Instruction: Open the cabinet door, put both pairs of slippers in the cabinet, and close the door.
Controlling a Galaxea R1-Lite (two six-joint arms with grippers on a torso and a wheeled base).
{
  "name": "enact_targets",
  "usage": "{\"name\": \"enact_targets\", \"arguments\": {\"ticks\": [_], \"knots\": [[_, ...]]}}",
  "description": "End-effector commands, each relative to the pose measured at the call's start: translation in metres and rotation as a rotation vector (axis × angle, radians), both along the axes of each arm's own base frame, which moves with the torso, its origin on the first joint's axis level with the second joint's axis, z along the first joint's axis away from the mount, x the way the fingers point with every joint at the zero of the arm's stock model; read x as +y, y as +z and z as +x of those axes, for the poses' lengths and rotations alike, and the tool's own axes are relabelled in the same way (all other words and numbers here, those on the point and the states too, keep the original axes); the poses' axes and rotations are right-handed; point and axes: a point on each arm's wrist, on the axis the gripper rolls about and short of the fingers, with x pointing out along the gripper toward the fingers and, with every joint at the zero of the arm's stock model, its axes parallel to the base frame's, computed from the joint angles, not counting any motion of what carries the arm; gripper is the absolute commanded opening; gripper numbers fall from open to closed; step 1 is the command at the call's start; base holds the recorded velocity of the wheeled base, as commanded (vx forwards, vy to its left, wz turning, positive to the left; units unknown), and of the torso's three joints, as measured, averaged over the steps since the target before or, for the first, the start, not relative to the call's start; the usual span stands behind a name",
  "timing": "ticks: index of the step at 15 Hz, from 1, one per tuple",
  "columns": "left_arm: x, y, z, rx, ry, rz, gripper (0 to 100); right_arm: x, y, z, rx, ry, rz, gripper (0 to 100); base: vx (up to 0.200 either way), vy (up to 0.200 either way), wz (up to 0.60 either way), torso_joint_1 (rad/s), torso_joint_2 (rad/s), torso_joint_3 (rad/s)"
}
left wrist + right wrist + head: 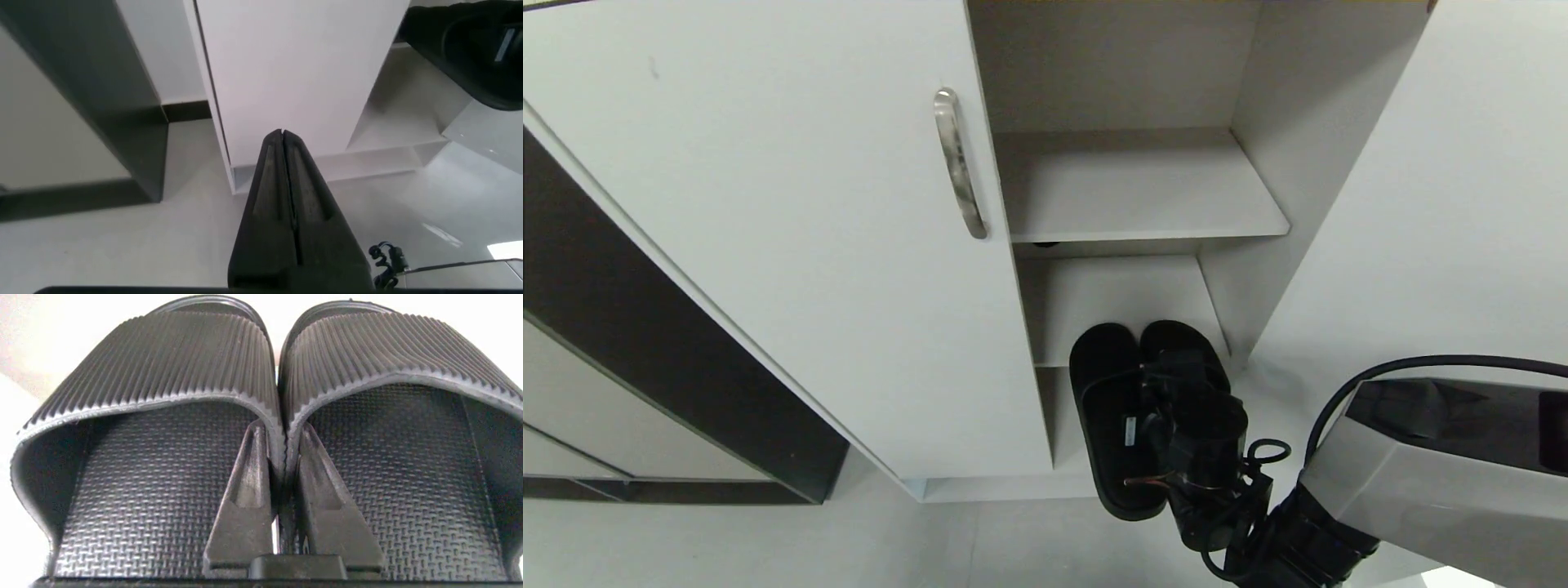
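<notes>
- Right gripper [282, 437]: clamped narrowly on the touching inner strap edges of the black slippers [1107, 408], carrying both as one pair.
- Slippers: side by side in the air, just before the cabinet's lower shelf [1111, 302].
- Heading: toes toward the cabinet, heels toward the wrist; long axis runs straight into the opening.
- Handling advice: push in along that axis, keeping the pair level and clear of the closed door [768, 204]; release once the soles rest.
- Left gripper [283, 139]: fingers pressed together, empty, above the floor.

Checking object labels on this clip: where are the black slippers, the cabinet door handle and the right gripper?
black slippers [1098, 416], head view, footbed of the left-hand slipper.
cabinet door handle [958, 163], head view, middle of the metal bar.
right gripper [282, 445], right wrist view, midway between its fingertips.
</notes>
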Motion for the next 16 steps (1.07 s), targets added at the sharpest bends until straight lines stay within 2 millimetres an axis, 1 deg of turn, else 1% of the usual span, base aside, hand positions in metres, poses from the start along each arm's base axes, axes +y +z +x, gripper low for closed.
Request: {"name": "enact_targets", "arguments": {"ticks": [1,3,6,8,11,13,16], "knots": [[0.0,0.0,0.0,0.002,0.0,0.0,0,0.001,0.001,0.001,-0.004,-0.003,0.004,0,0.0,0.0,0.0,0.0,0.0,0.0],[0.0,0.0,0.0,0.002,0.0,0.0,0,0.002,0.0,0.005,-0.007,-0.041,0.006,0,0.0,0.0,0.0,0.0,0.0,0.0],[0.0,0.0,0.0,0.002,0.0,-0.002,0,0.006,0.0,0.012,-0.014,-0.049,0.015,0,0.0,0.0,0.0,0.0,0.0,0.0],[0.0,0.0,0.0,0.002,0.0,-0.002,0,0.01,-0.001,0.034,-0.004,-0.08,0.004,0,0.0,0.0,0.0,0.0,0.0,0.0],[0.0,0.0,0.0,0.002,0.0,0.0,0,0.016,0.008,0.063,-0.012,-0.114,0.014,0,0.0,0.0,0.0,0.0,0.0,0.0],[0.0,0.0,0.0,0.002,0.0,0.0,0,0.015,0.016,0.084,-0.02,-0.141,0.023,0,0.0,0.0,0.0,0.0,0.0,0.0],[0.0,0.0,0.0,0.002,0.0,0.0,0,0.015,0.016,0.108,-0.016,-0.169,0.02,0,0.0,0.0,0.0,0.0,0.0,0.0]]}}
